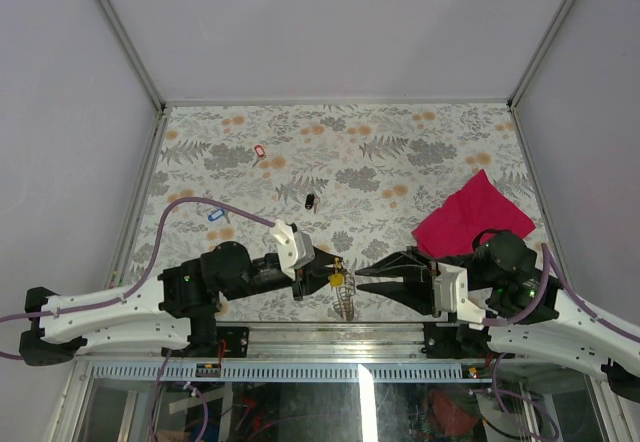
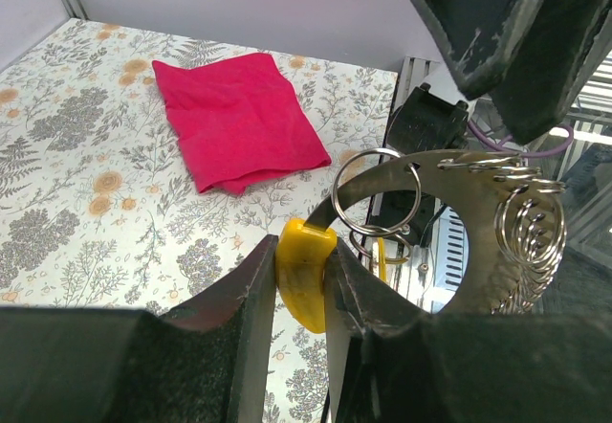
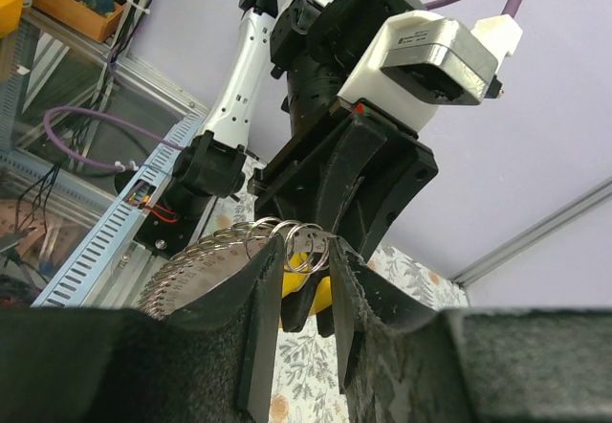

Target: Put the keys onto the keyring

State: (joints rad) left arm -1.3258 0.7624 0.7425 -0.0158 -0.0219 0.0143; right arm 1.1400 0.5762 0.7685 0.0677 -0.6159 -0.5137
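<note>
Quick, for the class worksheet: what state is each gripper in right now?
Left gripper: closed on the yellow piece of the keyring.
Right gripper: open, jaws parted at the keyring, holding nothing.

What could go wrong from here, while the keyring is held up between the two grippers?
1. The left gripper holds the keyring only by its yellow piece, so the loop may twist or slip when pushed.
2. The right gripper sits close to the left one, so they could collide.
3. The red key, black key and blue key lie far off on the table, so fetching one means a long reach.
</note>
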